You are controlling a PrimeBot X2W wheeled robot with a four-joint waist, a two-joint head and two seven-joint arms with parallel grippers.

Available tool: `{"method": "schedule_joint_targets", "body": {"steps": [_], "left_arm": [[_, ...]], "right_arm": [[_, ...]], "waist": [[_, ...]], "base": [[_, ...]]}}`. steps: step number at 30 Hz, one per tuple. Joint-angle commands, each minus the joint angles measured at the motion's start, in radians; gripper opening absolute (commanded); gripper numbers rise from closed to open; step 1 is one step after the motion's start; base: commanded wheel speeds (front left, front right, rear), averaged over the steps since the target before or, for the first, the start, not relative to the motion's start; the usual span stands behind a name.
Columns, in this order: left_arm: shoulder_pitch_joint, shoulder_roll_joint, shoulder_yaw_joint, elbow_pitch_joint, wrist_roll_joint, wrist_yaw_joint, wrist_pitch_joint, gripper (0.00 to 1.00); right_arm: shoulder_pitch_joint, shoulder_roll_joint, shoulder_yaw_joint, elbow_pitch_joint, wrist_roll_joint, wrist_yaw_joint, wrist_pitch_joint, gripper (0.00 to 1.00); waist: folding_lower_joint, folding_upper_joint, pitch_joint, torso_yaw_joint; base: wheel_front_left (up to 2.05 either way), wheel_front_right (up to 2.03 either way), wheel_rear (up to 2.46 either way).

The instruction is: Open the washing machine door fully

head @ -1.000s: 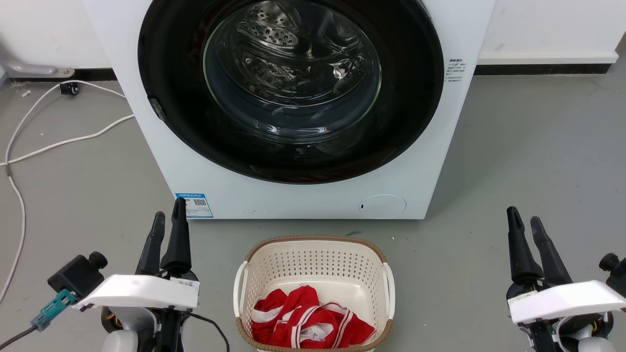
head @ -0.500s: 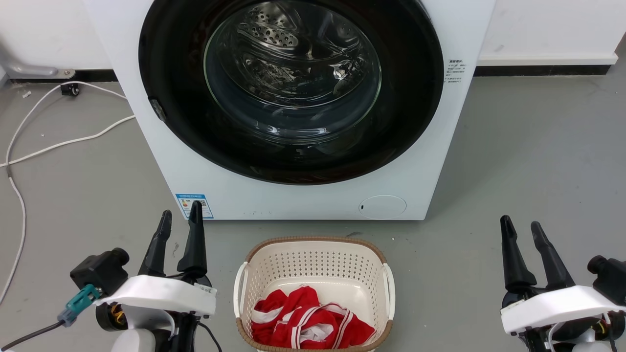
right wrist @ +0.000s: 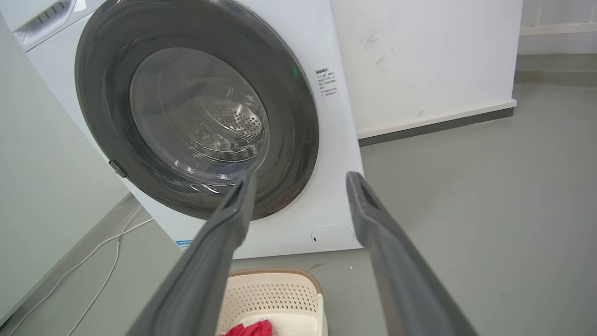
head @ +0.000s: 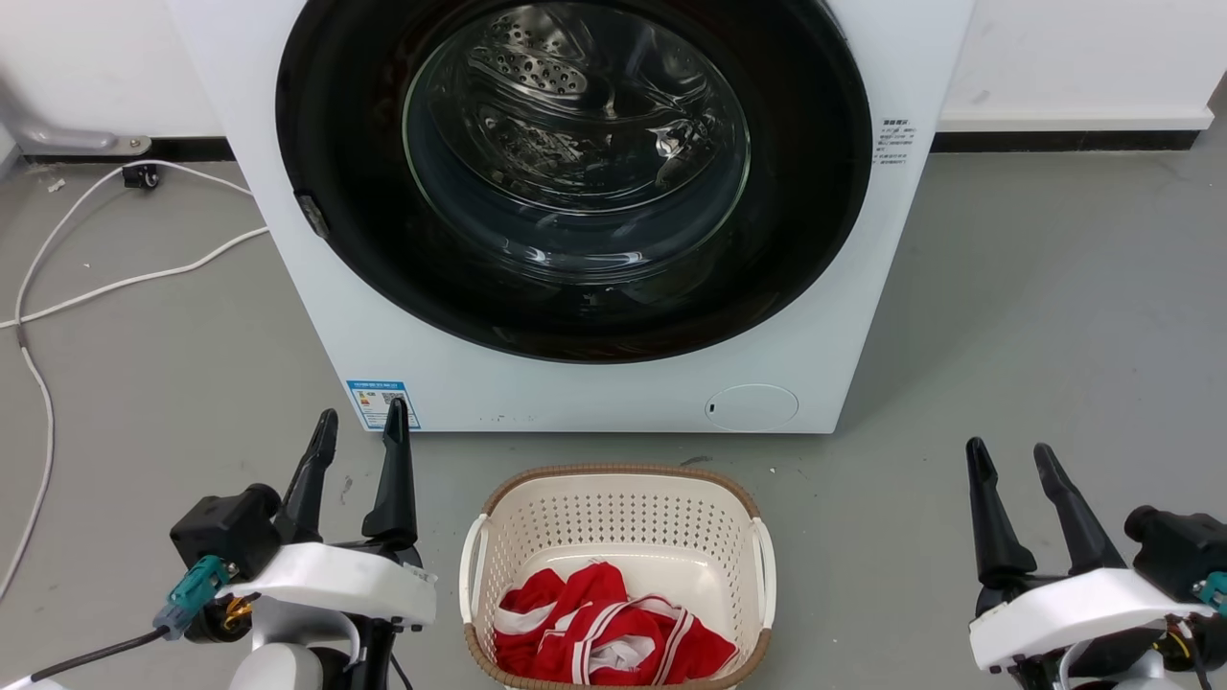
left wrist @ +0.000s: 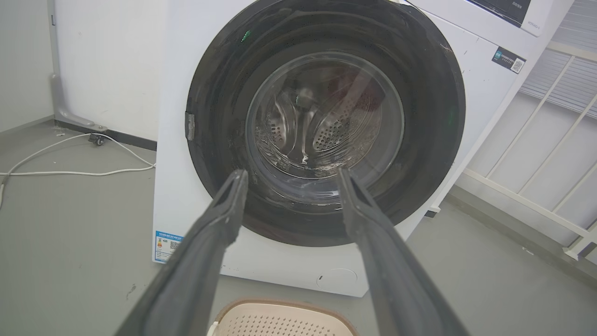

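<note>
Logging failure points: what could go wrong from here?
The washing machine door is shut flush; the small grey tab on its left edge offers little purchase, so the open left gripper may slip. The laundry basket sits just before the machine and an arm could knock it.

Blue QR sticker (head: 381, 404) low on machine front (head: 575, 393), small print sticker (head: 893, 140) beside washing machine door (head: 815, 192); wording illegible.

Laundry room: washing machine (head: 594, 393), basket (head: 613, 471)
</note>
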Motion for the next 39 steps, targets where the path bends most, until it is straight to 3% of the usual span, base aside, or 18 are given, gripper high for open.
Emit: {"method": "schedule_joint_targets", "body": {"steps": [1, 39], "left_arm": [[-0.007, 0.009, -0.003, -0.009, 0.024, 0.002, -0.008, 1.00], [0.034, 0.014, -0.014, -0.016, 0.313, 0.031, -0.085, 1.00]], "right_arm": [[0.000, 0.002, -0.002, -0.005, -0.024, 0.000, -0.003, 1.00], [0.012, 0.007, -0.011, -0.006, -0.259, 0.000, -0.039, 1.00]], "waist": [[0.0000, 0.0000, 0.000, 0.001], [0.0000, 0.0000, 0.002, 0.005]], "base": [[0.00, 0.00, 0.00], [0.00, 0.00, 0.00]]}}
